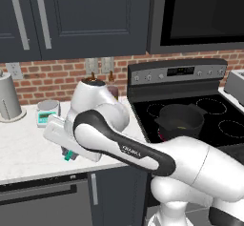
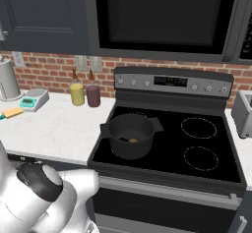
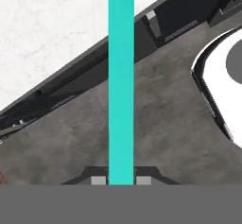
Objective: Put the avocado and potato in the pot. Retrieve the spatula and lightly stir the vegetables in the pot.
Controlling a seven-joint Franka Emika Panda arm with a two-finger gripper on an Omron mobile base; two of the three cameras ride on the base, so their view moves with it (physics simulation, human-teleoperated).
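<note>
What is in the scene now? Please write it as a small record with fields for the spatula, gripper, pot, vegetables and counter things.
spatula: teal handle runs straight up from between the finger tips; its blade end is by the scale
gripper: shut on the spatula handle
pot: dark, two handles, on the stove's front left burner
vegetables: small lumps lie inside the pot; too small to tell apart
counter things: scale, two bottles at the brick wall
stove: black top, other burners bare
</note>
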